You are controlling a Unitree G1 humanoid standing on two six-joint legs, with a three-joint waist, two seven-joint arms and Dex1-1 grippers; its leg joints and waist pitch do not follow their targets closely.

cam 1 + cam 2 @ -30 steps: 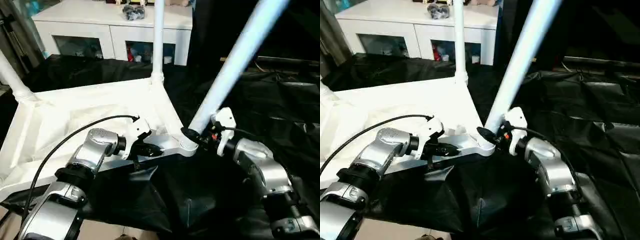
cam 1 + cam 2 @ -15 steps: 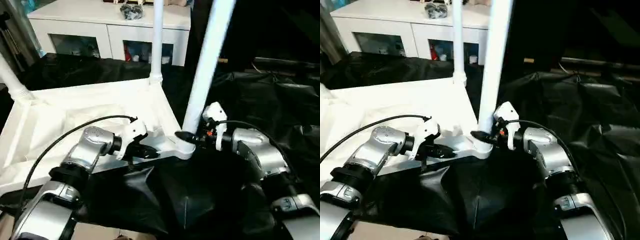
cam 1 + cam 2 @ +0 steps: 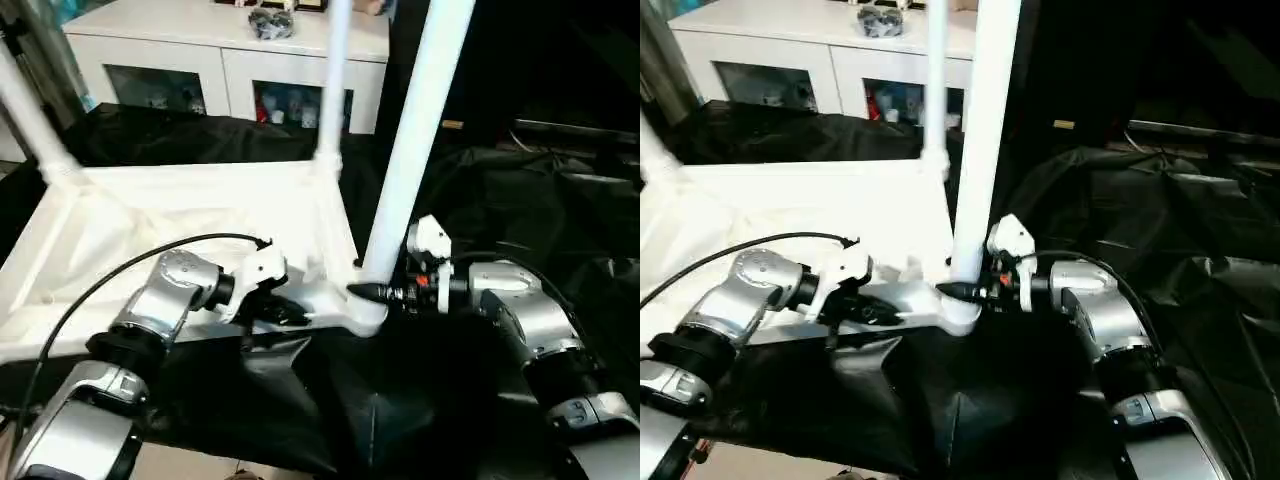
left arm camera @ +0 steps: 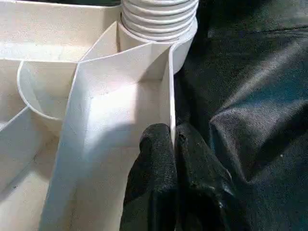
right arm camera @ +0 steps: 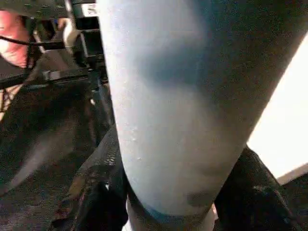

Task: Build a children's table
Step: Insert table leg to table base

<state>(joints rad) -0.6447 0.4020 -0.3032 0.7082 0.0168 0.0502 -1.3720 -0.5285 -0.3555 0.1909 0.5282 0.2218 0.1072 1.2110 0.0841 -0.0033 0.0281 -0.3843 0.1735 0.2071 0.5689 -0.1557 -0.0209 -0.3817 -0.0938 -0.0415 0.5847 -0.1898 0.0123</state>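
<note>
Leg (image 3: pixel 412 150) now upright in my clamped right gripper (image 3: pixel 372 292) — seating it; left gripper (image 4: pixel 173 159) pinches the top's rim (image 4: pixel 169 91)

Smooth white plastic table top (image 3: pixel 170 215) and matt tube leg (image 3: pixel 415 130) over crinkled black cloth (image 3: pixel 520 200); forearms (image 3: pixel 525 320) brushed silver metal.

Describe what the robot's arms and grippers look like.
Both forearms are silver metal with black joint bands. The left gripper and right gripper each have a white housing and two black fingers. A black cable loops over the left arm; the right wrist shows small red details.
</note>
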